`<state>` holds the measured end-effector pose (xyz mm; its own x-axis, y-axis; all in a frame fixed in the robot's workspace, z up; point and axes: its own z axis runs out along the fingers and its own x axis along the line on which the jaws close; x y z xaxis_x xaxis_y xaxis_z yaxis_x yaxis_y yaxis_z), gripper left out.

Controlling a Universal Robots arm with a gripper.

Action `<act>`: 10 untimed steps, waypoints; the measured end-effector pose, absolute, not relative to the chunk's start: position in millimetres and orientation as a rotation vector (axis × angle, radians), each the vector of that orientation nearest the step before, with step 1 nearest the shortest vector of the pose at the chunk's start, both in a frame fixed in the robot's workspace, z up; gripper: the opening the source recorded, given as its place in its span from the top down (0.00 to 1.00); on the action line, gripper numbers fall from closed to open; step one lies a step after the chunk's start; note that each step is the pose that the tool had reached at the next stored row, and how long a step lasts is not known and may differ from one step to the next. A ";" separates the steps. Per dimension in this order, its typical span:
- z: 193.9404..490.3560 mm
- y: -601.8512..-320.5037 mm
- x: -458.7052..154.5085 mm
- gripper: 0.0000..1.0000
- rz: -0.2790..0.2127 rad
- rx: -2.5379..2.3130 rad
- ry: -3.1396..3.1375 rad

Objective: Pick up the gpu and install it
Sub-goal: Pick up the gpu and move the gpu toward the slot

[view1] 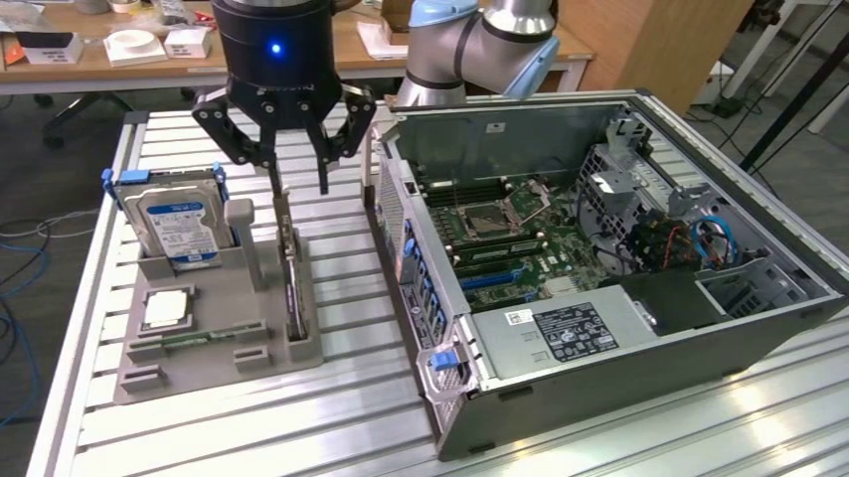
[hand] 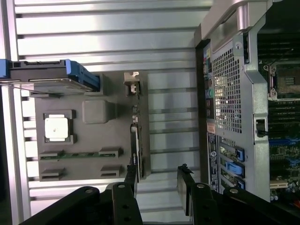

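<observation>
You have not grabbed the gpu (view1: 293, 283) yet.
Your gripper (view1: 298, 191) hangs spread wide above it (it stands at the holder's (view1: 199, 350) edge nearest the computer case (view1: 623, 393)).

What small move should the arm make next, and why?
Probably lower straight down: the gripper hangs open just above the graphics card, which stands on edge in its grey holder, not yet gripped.

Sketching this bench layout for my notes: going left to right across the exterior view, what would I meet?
Blue-labelled hard drive → gpu standing on edge → computer case's rear panel → processor socket → blue cables.
</observation>
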<state>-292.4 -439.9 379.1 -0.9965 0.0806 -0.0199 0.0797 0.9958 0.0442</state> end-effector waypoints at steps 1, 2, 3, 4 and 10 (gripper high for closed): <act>378.5 -439.9 -292.4 0.53 0.068 0.125 3.117; 377.9 -439.9 -292.4 0.53 0.068 0.125 3.117; 377.3 -439.9 -292.4 0.53 0.068 0.125 3.117; 376.7 -439.9 -292.4 0.53 0.068 0.125 3.117; 373.2 -439.9 -292.4 0.53 0.068 0.125 3.117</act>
<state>-292.4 -439.9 373.2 -0.9965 0.0807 -0.0198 0.0798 0.9958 0.0441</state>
